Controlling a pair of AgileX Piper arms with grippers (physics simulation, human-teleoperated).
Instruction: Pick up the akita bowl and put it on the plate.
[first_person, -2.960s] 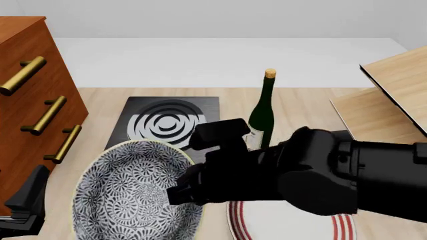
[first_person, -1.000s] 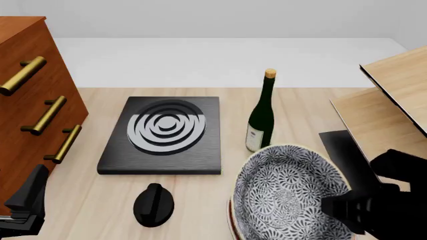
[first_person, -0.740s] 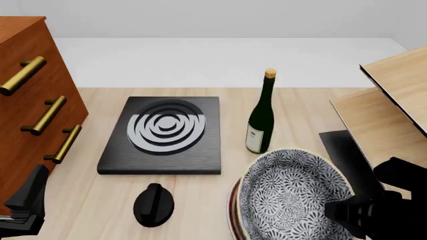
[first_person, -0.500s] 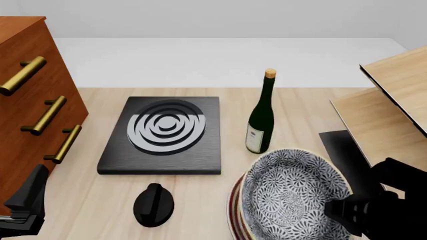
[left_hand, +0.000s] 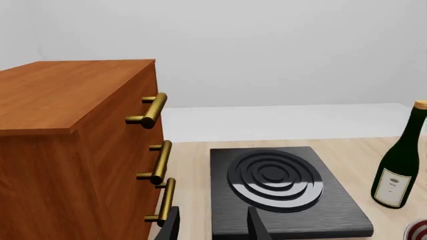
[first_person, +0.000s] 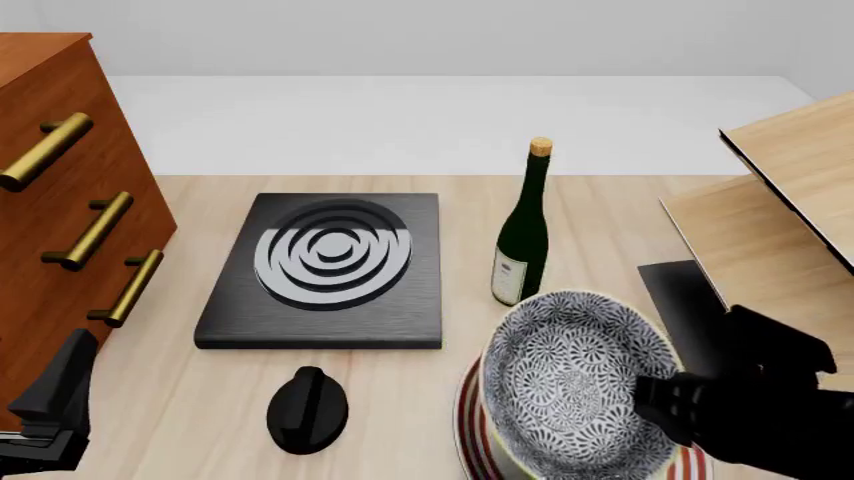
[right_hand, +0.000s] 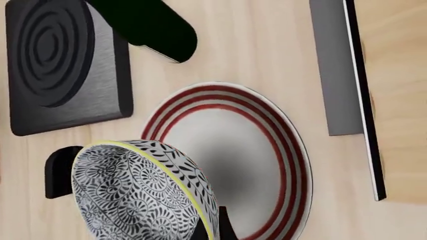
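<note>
The deep black-and-white floral bowl with cream rim (first_person: 574, 385) is tilting above the flat white red-ringed plate (right_hand: 267, 165), near the table's front edge.

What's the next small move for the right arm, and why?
Probably lower and level the bowl onto the plate, then let go. The right hand grips the bowl's rim, and the bowl hangs tilted above the plate; the shadow on the plate's centre suggests it has not landed yet.
</note>
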